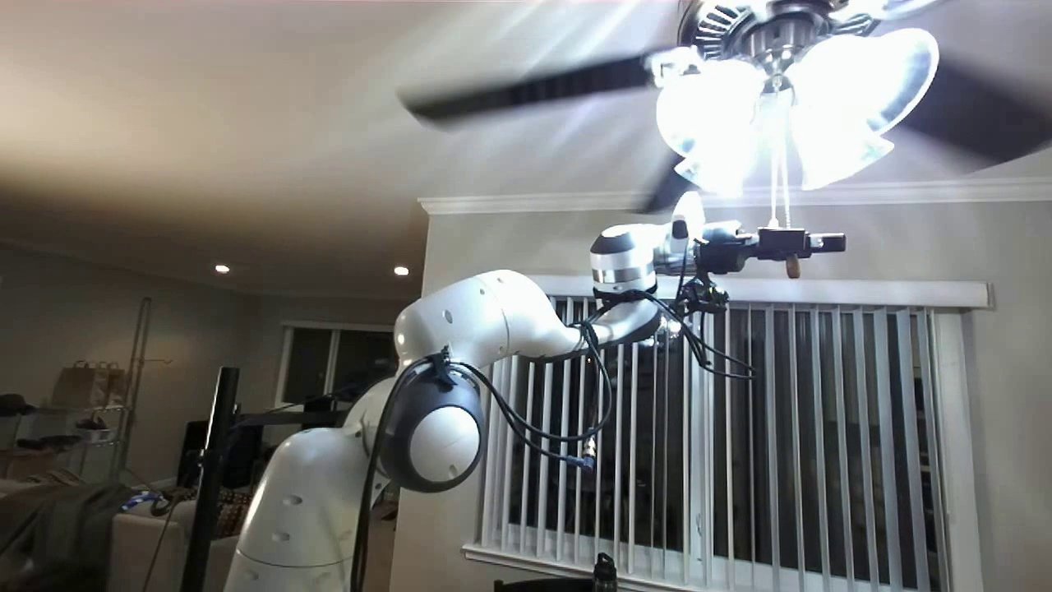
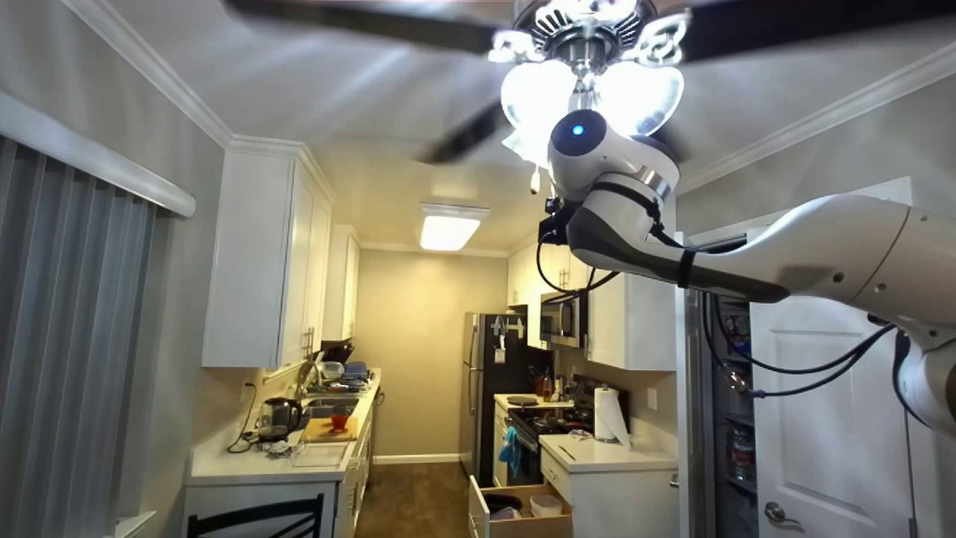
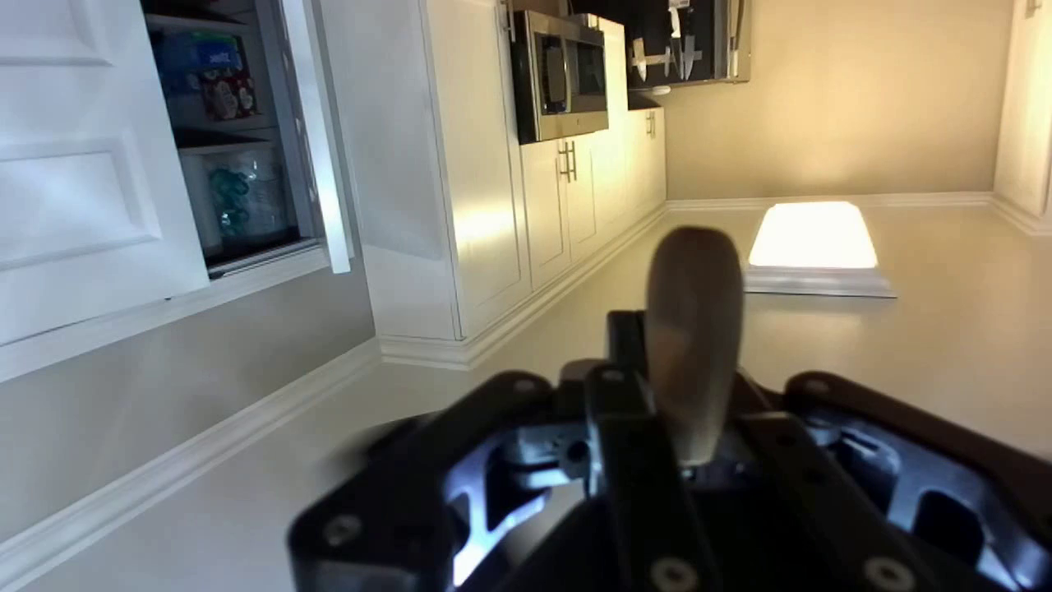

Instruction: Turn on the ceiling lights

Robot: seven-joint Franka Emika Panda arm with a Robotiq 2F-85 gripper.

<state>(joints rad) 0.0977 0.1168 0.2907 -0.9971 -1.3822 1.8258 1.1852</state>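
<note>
The ceiling lights are bell-shaped glass shades glowing bright white under the fan, in both exterior views [image 1: 715,115] [image 2: 538,97]. Thin pull chains [image 1: 786,193] hang from their middle. My gripper [image 1: 828,242] is level below the shades, with its fingers together around a chain. The chain's brown wooden pull [image 1: 793,266] hangs just beneath the fingers. In the wrist view, whose picture is upside down, the wooden pull [image 3: 694,329] stands in front of the shut gripper [image 3: 629,329] and covers part of the fingers. A second, pale pull [image 2: 535,181] hangs free. The arm hides the gripper in that exterior view.
Dark fan blades [image 1: 534,86] are blurred by motion above the arm. Vertical blinds [image 1: 822,427] cover the window behind. White cabinets [image 2: 258,261] and a lit kitchen ceiling panel [image 2: 451,228] lie beyond. Black cables [image 1: 608,395] hang from the arm.
</note>
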